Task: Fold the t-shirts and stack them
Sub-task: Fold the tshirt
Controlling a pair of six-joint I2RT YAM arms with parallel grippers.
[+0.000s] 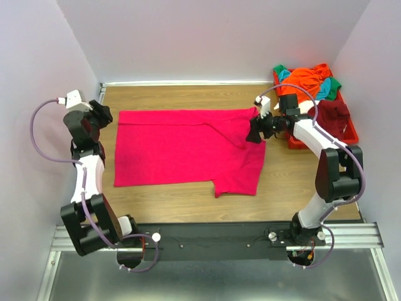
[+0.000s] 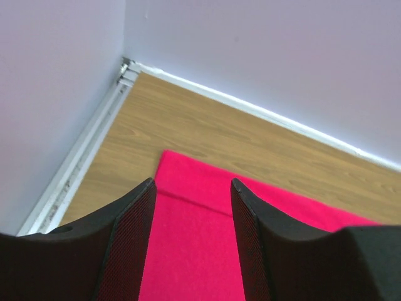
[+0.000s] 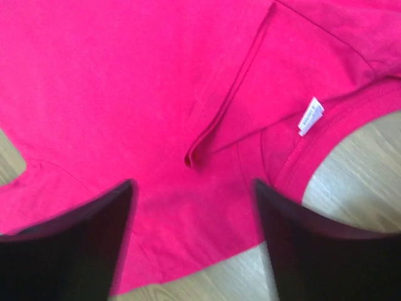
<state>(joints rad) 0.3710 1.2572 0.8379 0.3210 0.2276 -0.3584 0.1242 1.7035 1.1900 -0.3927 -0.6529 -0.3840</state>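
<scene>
The magenta cloth t-shirt [image 1: 182, 147] lies flat at the centre of the brown wooden table [image 1: 301, 182] in the top view. Its hem is toward the left of the frame and its neck toward the right. One short sleeve [image 1: 235, 128] is turned inward over the body at the upper right. The other sleeve projects toward the bottom of the frame and is not yet folded.

The left gripper [image 1: 103, 117] hovers at the upper left corner of the hem. In the left wrist view its black fingers [image 2: 128, 251] stand moderately apart; cloth shows in the gap and nothing is clamped.

The right gripper [image 1: 254, 133] sits over the neck end. In the right wrist view its fingers [image 3: 69, 244] stand wide above the cloth and hold nothing. The small white label [image 3: 310, 116] inside the collar is at the right of that frame, and the edge of the folded sleeve runs through the centre.

With one gripper at each end of the upper edge, that side fold appears complete. The lower side probably comes next.

A bright orange t-shirt [image 1: 310, 78], a dark maroon t-shirt [image 1: 331, 113] and teal and green cloth lie heaped in the rectangular red plastic bin [image 1: 352, 128] at the upper right. No folded stack is visible, so the task is judged to be at an early stage.
</scene>
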